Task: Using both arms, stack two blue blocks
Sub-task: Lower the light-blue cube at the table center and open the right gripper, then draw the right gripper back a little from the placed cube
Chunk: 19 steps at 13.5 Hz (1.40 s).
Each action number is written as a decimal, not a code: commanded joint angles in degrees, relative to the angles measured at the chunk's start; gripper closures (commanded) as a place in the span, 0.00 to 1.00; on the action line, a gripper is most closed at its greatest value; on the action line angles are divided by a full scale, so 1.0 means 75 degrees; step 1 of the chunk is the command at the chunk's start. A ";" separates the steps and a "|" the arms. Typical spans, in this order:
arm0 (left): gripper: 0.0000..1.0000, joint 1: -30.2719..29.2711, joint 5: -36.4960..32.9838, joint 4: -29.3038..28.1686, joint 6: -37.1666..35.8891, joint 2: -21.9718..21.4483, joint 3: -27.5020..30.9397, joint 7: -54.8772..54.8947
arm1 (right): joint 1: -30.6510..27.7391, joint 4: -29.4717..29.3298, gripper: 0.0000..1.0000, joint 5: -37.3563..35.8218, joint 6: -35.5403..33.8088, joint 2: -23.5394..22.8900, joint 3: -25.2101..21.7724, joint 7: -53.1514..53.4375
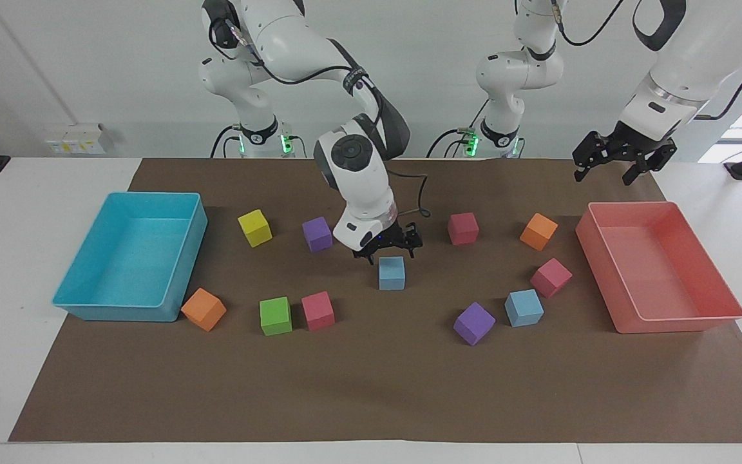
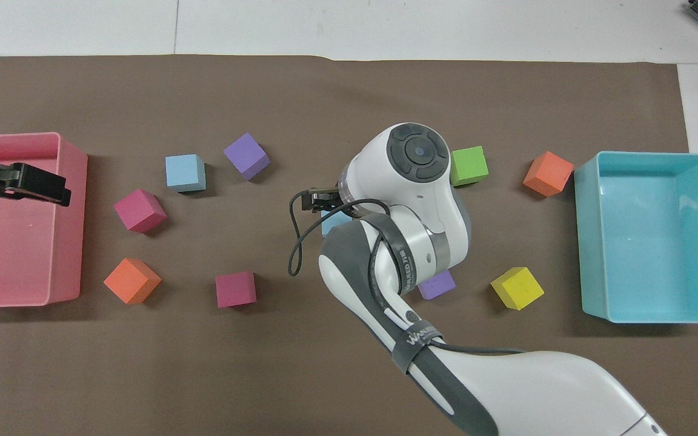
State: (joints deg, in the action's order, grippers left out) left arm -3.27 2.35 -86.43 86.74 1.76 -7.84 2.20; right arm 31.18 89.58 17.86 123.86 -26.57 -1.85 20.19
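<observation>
Blocks: one blue block (image 1: 391, 273) sits flat and square mid-picture, no long side. The right hand (image 1: 388, 245) hangs spread just above it. The other blue block (image 1: 524, 307) sits lower right, turned a little. The left hand (image 1: 622, 161), spread, waits upper right.

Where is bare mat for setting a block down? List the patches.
Wide bare strip of brown mat along its edge farthest from the robots. Small patch between the middle blue block and purple block. Crowded beside the pink tray.
</observation>
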 commanded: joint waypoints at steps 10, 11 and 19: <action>0.00 -0.0092 0.0097 0.0145 -0.0151 0.0058 -0.0057 -0.0024 | -0.1696 0.1519 0.70 0.4518 0.0429 0.0554 0.0188 -0.4471; 0.00 -0.0092 0.0097 0.0145 -0.0151 0.0058 -0.0057 -0.0024 | -0.1696 0.1799 0.84 0.4823 0.0778 0.0590 0.0188 -0.4671; 0.00 -0.0092 0.0097 0.0145 -0.0151 0.0058 -0.0057 -0.0024 | -0.1615 0.3302 1.00 0.7588 0.1555 0.0942 0.0188 -0.6852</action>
State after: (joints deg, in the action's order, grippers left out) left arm -3.27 2.35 -86.43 86.74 1.76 -7.84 2.20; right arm 19.21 110.87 70.26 134.02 -22.10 -1.16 -28.37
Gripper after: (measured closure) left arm 0.000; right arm 0.991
